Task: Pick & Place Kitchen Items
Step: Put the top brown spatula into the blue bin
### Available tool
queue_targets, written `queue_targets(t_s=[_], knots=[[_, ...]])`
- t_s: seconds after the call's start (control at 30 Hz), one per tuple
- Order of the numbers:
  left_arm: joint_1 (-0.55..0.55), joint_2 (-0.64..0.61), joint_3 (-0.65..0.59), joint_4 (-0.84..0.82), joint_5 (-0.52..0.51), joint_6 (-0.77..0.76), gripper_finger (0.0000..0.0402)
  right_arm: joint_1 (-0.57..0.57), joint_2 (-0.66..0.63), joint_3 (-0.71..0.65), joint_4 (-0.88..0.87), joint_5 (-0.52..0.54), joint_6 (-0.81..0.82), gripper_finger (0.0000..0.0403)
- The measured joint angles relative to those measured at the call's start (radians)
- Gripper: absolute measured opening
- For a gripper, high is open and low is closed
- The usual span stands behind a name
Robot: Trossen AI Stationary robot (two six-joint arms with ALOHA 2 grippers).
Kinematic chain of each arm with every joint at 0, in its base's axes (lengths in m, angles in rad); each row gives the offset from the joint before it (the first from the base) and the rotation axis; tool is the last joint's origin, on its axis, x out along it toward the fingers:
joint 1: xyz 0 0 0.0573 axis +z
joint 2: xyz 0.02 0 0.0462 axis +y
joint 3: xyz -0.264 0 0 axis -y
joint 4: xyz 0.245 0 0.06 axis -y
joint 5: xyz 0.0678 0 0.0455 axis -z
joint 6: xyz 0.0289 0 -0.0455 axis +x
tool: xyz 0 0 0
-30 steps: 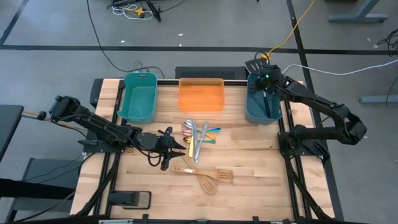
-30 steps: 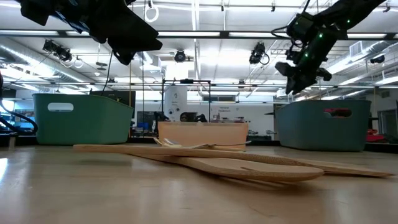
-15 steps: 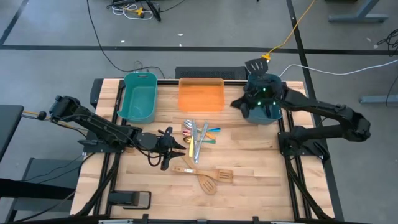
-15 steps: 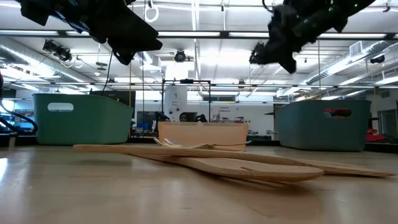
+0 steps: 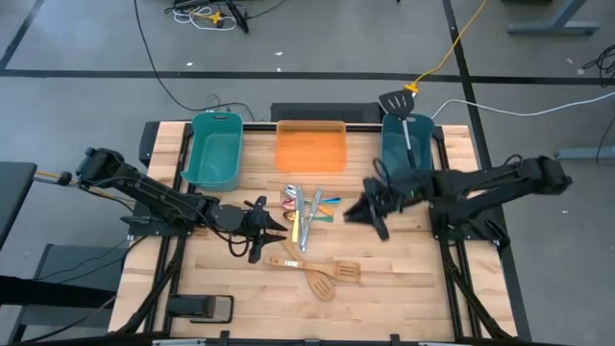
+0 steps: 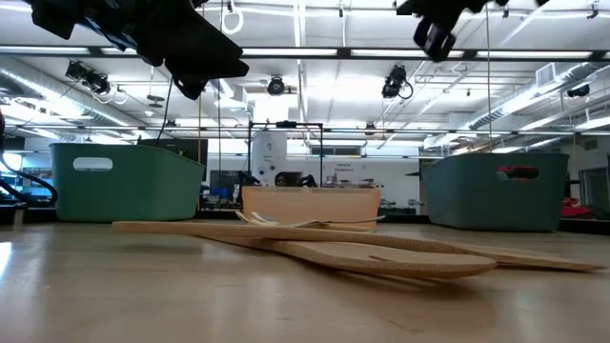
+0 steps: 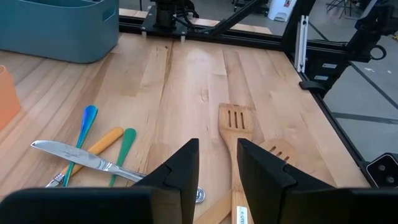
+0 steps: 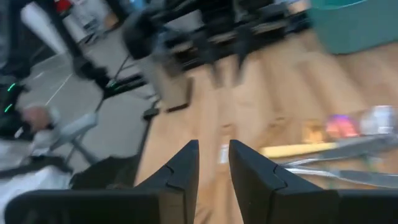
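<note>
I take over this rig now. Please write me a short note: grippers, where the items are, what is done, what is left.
Left gripper: open, empty, hovering beside the cutlery pile at table centre.
Right gripper: empty, fingers a little apart, above the table right of the pile.
Done: black turner lies in the right teal tub.
Left: the cutlery pile and the wooden spatulas near the front edge. Left teal tub and orange tray appear empty.
</note>
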Motion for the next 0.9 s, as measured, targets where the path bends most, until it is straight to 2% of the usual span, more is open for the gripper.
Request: queue_targets(t_s=[0.17, 0.33, 0.7, 0.9], knots=[[0.0, 0.0, 0.0, 0.007, 0.0, 0.0, 0.0115, 0.153, 0.097, 0.064, 0.006, 0.118, 0.005, 0.0098], [0.0, 0.0, 0.0, 0.014, 0.0, 0.0, 0.0115, 0.234, 0.283, 0.263, -0.14, 0.163, -0.06, 0.009], [0.0, 0.0, 0.0, 0.014, 0.001, -0.002, 0.0115, 0.261, 0.691, 0.739, -0.636, 0.175, -0.102, 0.0078], [0.0, 0.0, 0.0, 0.013, 0.019, -0.002, 0.0115, 0.258, 0.811, 0.853, -0.749, 0.187, -0.106, 0.0077]])
